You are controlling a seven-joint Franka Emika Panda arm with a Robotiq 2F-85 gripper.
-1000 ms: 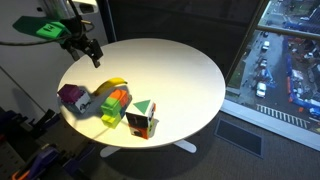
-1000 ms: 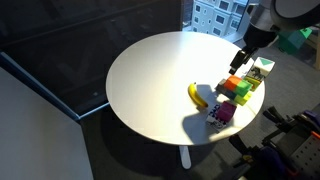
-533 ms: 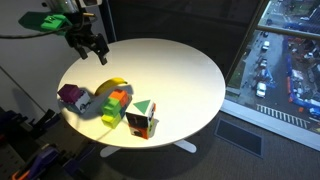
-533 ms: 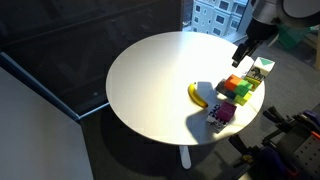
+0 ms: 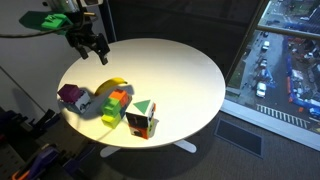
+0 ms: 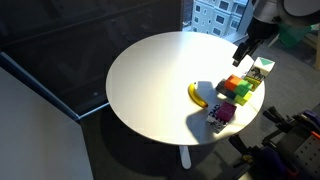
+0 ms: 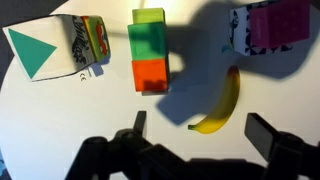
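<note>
A descent slightly off line would likely set a finger on the green-and-orange block (image 7: 148, 60) or purple cube (image 7: 268, 30), which crowd the banana (image 7: 222, 100) near the rim of the bench (image 5: 175, 70), and shove them askew. The hand (image 7: 200, 130) hangs above, fingers apart and empty, the banana lying below and roughly between them.

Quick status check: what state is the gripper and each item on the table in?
Gripper: fingers open, empty, above the table.
Banana: lying flat, untouched.
Green and orange blocks: touching end to end, lying flat.
Carton: resting apart from blocks.
Purple cube: resting by banana's tip.
</note>
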